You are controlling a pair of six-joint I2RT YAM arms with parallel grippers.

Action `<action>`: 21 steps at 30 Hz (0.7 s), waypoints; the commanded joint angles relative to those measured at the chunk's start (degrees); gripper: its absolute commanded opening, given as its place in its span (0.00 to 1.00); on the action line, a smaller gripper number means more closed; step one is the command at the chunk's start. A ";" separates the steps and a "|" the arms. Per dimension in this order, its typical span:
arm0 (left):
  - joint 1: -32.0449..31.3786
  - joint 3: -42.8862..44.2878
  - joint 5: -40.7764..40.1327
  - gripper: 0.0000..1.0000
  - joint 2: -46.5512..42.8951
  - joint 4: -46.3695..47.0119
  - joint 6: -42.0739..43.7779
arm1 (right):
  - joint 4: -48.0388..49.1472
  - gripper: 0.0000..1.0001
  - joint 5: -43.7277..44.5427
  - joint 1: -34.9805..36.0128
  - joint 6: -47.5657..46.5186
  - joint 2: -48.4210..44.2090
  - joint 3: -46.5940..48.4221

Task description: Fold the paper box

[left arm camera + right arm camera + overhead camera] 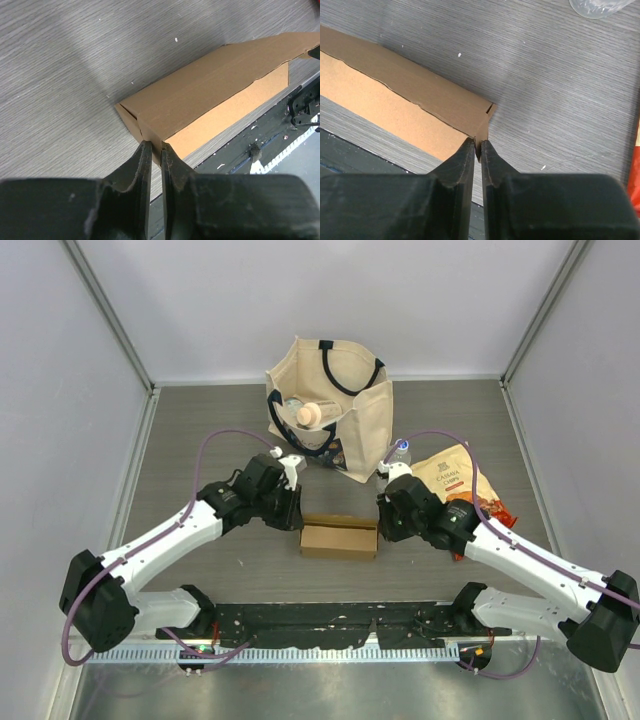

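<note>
The paper box is plain brown cardboard, folded into a low long shape on the grey table between the two arms. My left gripper is at its left end and is nearly shut on the box's left end flap. My right gripper is at its right end and is nearly shut on the right end flap. In the left wrist view the box runs up to the right. In the right wrist view the box runs off to the upper left.
A cream canvas tote bag with things inside stands behind the box. An orange-and-cream snack pouch lies at the right, with a clear bottle next to it. A black rail runs along the near edge.
</note>
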 commanded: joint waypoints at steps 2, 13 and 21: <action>-0.51 2.33 1.98 0.13 0.42 -0.09 -1.97 | 2.82 0.10 -0.91 0.11 3.07 -0.71 0.13; -0.95 0.40 2.95 0.07 1.65 1.14 -7.68 | 1.33 0.01 -0.65 0.02 15.21 0.17 0.30; -0.95 0.31 2.07 0.07 0.95 0.34 -7.24 | -1.22 0.01 1.46 0.02 18.64 -0.10 2.41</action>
